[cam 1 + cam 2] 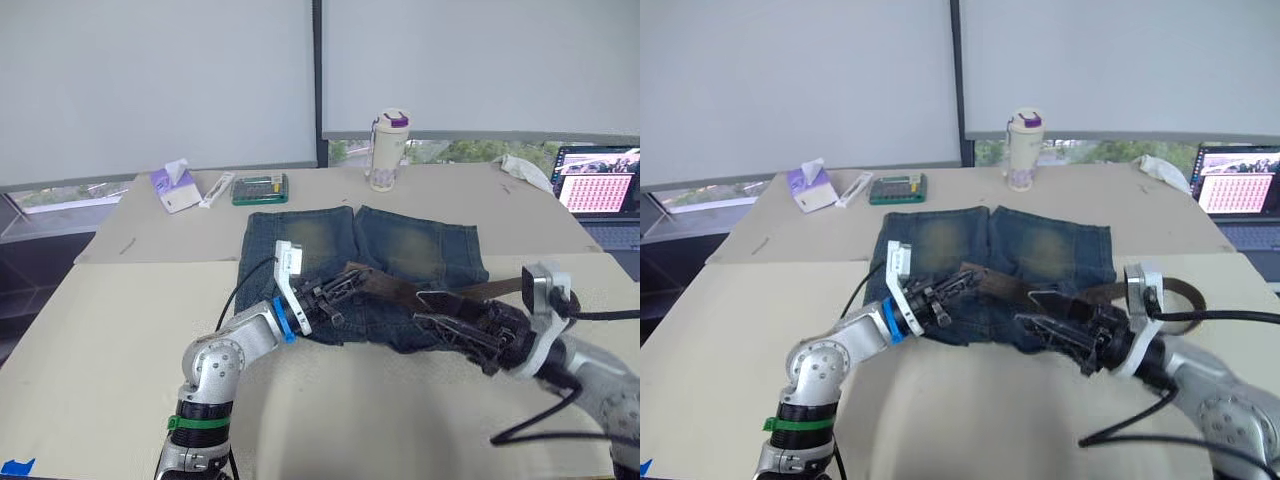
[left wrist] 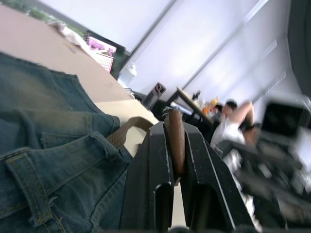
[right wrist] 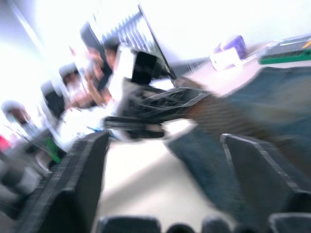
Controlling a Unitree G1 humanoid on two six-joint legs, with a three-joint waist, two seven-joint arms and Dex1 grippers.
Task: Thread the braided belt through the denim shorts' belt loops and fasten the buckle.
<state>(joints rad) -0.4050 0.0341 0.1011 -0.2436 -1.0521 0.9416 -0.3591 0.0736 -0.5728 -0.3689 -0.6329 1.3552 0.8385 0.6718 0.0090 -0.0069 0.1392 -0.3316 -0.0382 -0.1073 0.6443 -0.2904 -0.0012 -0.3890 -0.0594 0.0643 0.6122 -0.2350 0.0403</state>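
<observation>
1. Head views: the shorts (image 1: 365,270) lie flat on the table (image 1: 110,330), waistband near, legs far. The belt (image 1: 400,291) crosses the waistband from the left gripper (image 1: 335,293) rightward and trails past the shorts' right edge toward the right gripper (image 1: 1055,325). I cannot pick out the buckle. Far off stand a bottle (image 1: 388,150), a tissue pack (image 1: 174,187) and a laptop (image 1: 598,180).

2. Left wrist view: the left gripper's fingers (image 2: 158,165) are closed narrow on the belt's end, pinched between them. A belt loop (image 2: 26,187) stands just beside them on the waistband, with no belt through it here.

3. Right wrist view: the right gripper's fingers (image 3: 80,179) stand wide apart, holding nothing, above the denim near the belt; the left gripper lies ahead.

4. Risks, as I judge them: the pinch is on the belt's thin edge, so a pull could twist it or let it slip free. The tip may catch on the loop and drag the unpinned shorts. The two grippers are near each other and could collide.
</observation>
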